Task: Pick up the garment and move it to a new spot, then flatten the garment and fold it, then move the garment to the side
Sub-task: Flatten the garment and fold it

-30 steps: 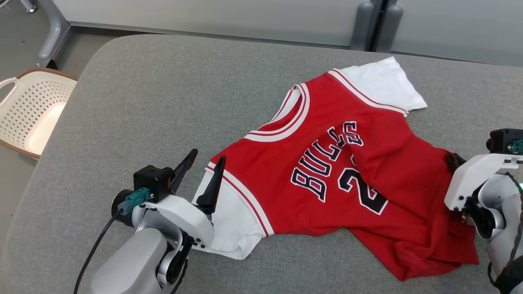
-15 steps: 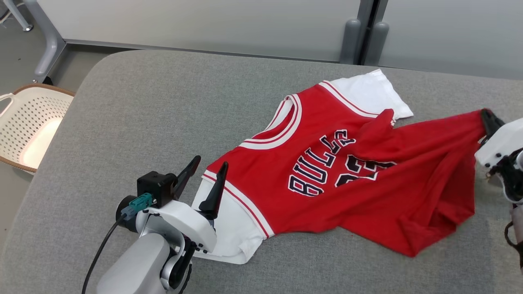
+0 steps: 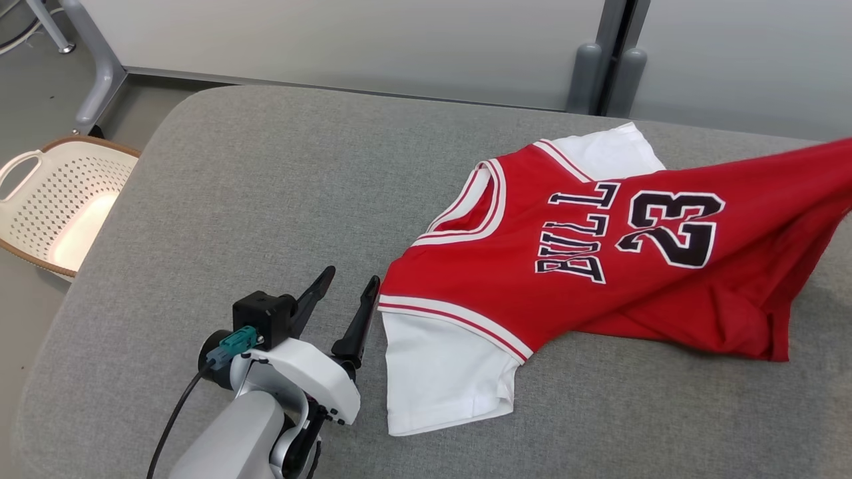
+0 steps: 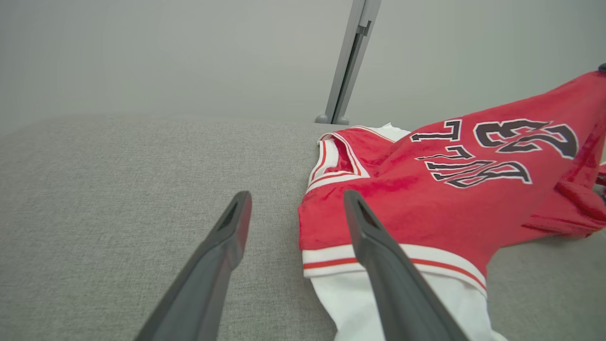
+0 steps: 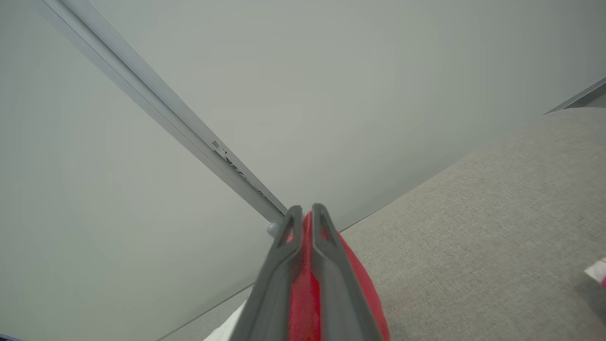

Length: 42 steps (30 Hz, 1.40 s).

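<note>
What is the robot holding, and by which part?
The right pincer pinches the red Bulls jersey by the red cloth at its lower end. The left pincer is open, holding nothing.

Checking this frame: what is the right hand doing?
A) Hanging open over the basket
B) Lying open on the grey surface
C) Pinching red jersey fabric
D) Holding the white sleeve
C: in the right wrist view the right hand has its two fingers closed together on a fold of the red jersey.
</note>
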{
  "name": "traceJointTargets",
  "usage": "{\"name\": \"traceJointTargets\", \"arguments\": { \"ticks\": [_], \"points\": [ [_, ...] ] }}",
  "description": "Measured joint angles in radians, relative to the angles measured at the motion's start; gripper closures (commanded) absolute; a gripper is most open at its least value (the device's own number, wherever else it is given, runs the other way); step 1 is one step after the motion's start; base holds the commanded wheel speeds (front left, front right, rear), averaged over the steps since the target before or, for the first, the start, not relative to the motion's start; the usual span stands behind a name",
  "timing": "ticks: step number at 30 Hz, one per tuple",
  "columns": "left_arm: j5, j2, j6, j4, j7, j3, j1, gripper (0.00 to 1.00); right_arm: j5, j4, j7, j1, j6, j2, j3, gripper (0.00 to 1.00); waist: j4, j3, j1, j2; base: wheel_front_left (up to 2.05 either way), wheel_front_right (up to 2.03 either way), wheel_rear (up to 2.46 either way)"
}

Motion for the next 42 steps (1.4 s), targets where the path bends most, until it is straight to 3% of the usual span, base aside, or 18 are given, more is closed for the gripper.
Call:
{"name": "traceJointTargets", "arguments": {
  "ticks": [8,13,18,22,32,42],
  "points": [
    [0.022,-0.012,-0.011,0.026,0.0,0.012,0.009,0.0,-0.287,0.182,-0.174,-0.054,0.0,-0.077,-0.113,0.0,-0.005,-0.009,0.0001,0.0001,0.0,0.0,0.0],
    [0.03,-0.012,-0.014,0.031,0.0,0.027,0.017,0.0,-0.386,0.22,-0.224,-0.064,0.0,-0.036,-0.129,0.0,-0.038,-0.035,0.0,0.0001,0.0,0.0,0.0],
    [0.038,-0.011,-0.014,0.02,0.0,0.049,0.032,0.0,-0.395,0.199,-0.26,-0.036,0.0,0.023,-0.073,0.0,-0.086,-0.062,0.0,0.0,0.0,0.0,0.0],
    [0.043,-0.01,-0.01,0.004,0.0,0.073,0.043,0.0,-0.331,0.127,-0.281,0.056,0.0,0.079,0.039,0.0,-0.128,-0.076,0.0,0.0,0.0,0.0,0.0],
    [0.062,-0.026,-0.008,-0.028,0.0,0.13,0.102,0.0,-0.14,-0.208,-0.298,0.489,0.0,0.122,0.275,0.0,-0.195,-0.111,0.0,0.0,0.0,0.0,0.0],
    [0.095,-0.055,-0.02,-0.034,0.0,0.16,0.142,0.0,-0.088,-0.484,-0.221,0.709,0.0,0.145,0.367,0.0,-0.208,-0.109,0.0,0.0,0.0,0.0,0.0]
  ]
}}
